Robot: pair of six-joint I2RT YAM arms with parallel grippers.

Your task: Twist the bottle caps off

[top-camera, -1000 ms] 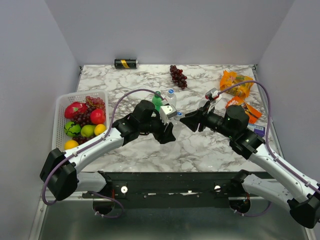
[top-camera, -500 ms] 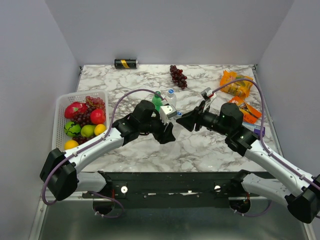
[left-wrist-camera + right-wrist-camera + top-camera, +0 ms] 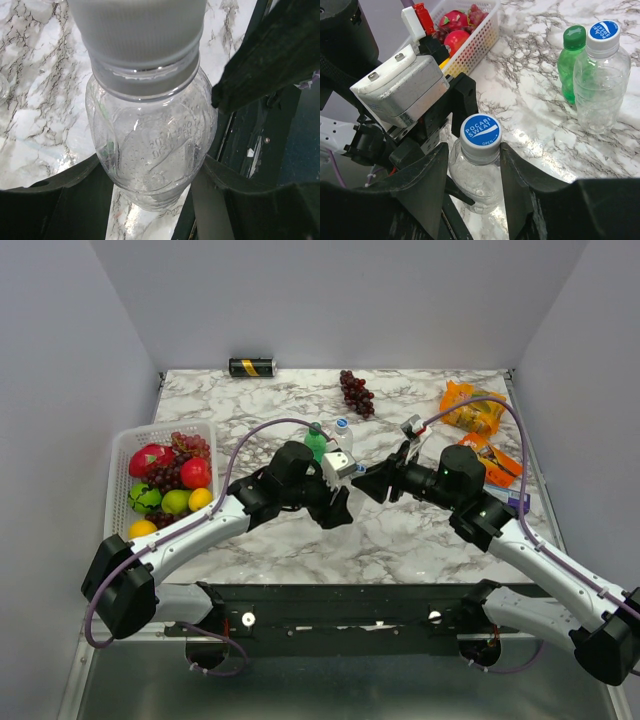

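Green bottle (image 3: 566, 64) and clear bottle (image 3: 600, 90) stand near the held bottle (image 3: 478, 165).

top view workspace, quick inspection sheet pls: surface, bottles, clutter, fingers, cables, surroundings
surface: marble-patterned table, no spill seen
job's things: held clear bottle, blue cap on; green bottle and second clear bottle upright beyond it, both capped
clutter: fruit basket left; can lying at far edge; grapes; orange snack packets right
fingers: left fingers clamp the held bottle's body; right fingers flank its cap, contact unclear
cables: purple cable arcs over left arm, second cable over right arm
surroundings: plain walls on three sides
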